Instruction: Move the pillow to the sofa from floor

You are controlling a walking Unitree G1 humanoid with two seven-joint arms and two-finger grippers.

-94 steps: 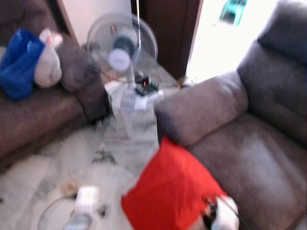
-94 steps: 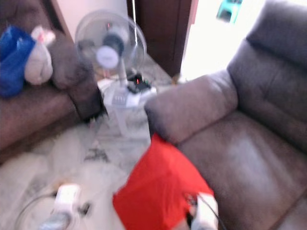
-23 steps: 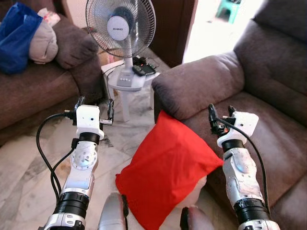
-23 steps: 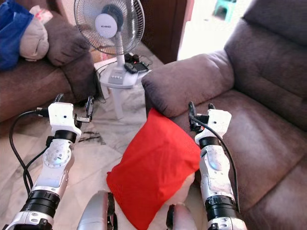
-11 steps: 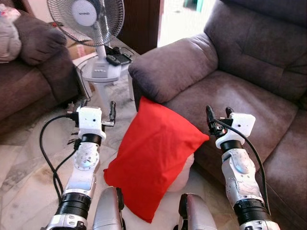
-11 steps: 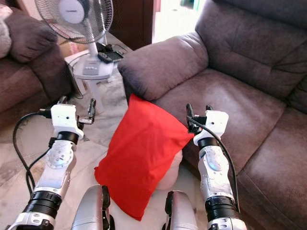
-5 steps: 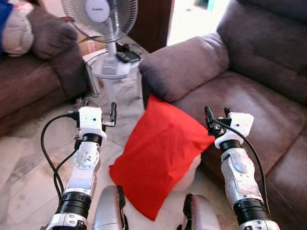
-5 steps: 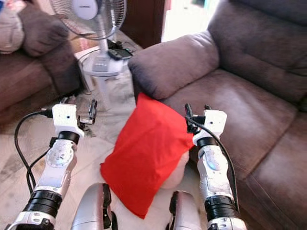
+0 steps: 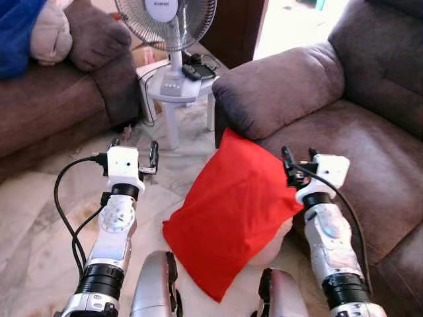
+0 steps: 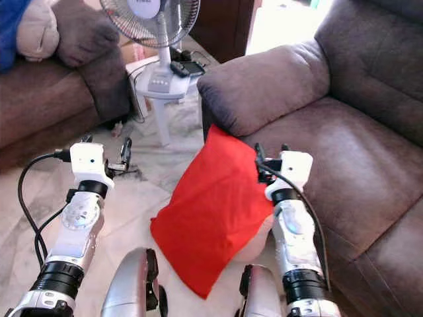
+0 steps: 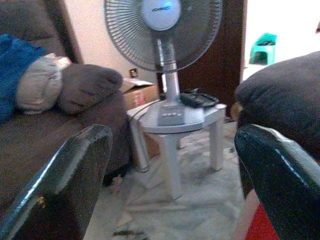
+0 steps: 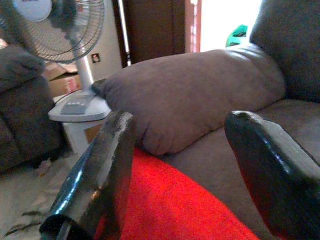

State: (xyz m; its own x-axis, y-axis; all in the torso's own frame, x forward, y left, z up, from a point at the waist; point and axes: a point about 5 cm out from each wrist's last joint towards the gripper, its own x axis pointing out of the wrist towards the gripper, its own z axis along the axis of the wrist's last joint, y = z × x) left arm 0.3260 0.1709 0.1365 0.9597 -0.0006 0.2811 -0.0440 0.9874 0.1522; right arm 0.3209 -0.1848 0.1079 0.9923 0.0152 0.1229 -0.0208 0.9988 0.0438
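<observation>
A red pillow (image 9: 231,211) stands tilted on the marble floor and leans against the front of the brown sofa (image 9: 350,132), just below its armrest (image 9: 277,86). My right gripper (image 9: 299,157) is raised at the pillow's right upper corner, over the sofa seat's edge, open with nothing between its fingers. In the right wrist view the pillow (image 12: 180,205) lies just under the open fingers (image 12: 100,165). My left gripper (image 9: 134,149) is held up over the floor to the left of the pillow, open and empty.
A standing fan (image 9: 168,16) sits on a white stool (image 9: 175,89) with cables beyond the pillow. A second brown sofa (image 9: 53,105) at the left holds a blue bag (image 9: 16,33) and a plush toy (image 9: 49,36). My knees (image 9: 153,290) are at the bottom edge.
The whole picture has swung as the camera turned. Both arms keep the same raised pose with open fingers. The pillow still leans on the sofa front.
</observation>
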